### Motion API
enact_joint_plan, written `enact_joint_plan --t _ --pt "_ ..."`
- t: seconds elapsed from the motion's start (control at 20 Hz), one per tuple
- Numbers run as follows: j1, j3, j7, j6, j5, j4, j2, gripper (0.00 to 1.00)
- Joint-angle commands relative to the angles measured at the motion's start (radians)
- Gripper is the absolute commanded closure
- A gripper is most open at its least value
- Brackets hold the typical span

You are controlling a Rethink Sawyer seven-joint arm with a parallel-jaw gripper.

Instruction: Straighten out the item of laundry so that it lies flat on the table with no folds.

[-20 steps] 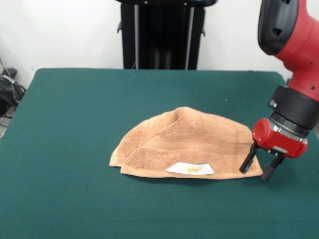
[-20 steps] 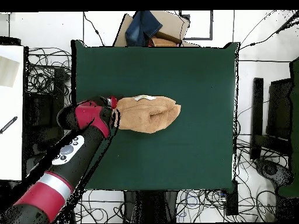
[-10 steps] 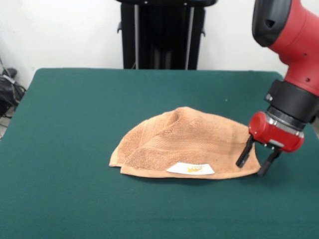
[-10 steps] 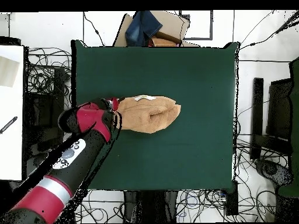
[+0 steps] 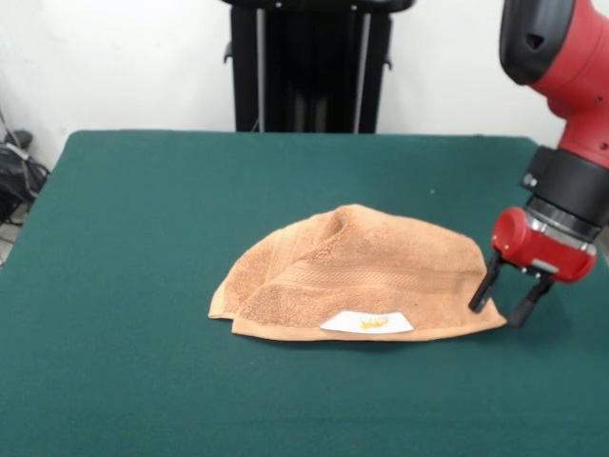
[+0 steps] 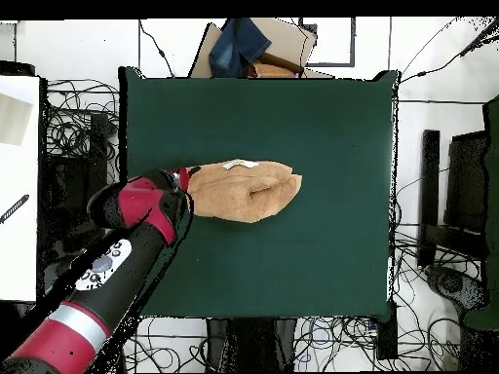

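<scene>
The item of laundry is an orange-tan towel lying folded in a dome shape on the green table, with its white label at the near edge. My gripper stands at the towel's right corner, open. Its left finger touches the towel's edge and the other finger is just beyond the corner, over the felt. From above, the towel lies left of the table's centre. The gripper shows at the towel's left end, mostly hidden by the red wrist.
A black stand rises behind the table's far edge. A cardboard box with blue cloth sits beyond the table's top edge in the overhead view. Cables lie on the floor all round. The arm crosses the table's lower left corner.
The gripper shifted slightly left, then back right and a little up. The towel's right corner and label now sit a touch farther right in the front view.
</scene>
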Motion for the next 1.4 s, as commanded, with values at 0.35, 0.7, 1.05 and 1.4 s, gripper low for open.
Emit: enact_joint_plan --t 0.35,0.7,1.05,1.4 --pt "-0.009 0.128 0.310 -0.049 0.071 0.067 0.044 0.00" --pt "-0.021 0.152 0.302 -0.086 0.074 0.059 0.064 0.00" --pt "-0.029 0.158 0.289 -0.095 0.073 0.049 0.076 0.00" --pt "-0.018 0.143 0.290 -0.073 0.081 0.040 0.084 0.00"
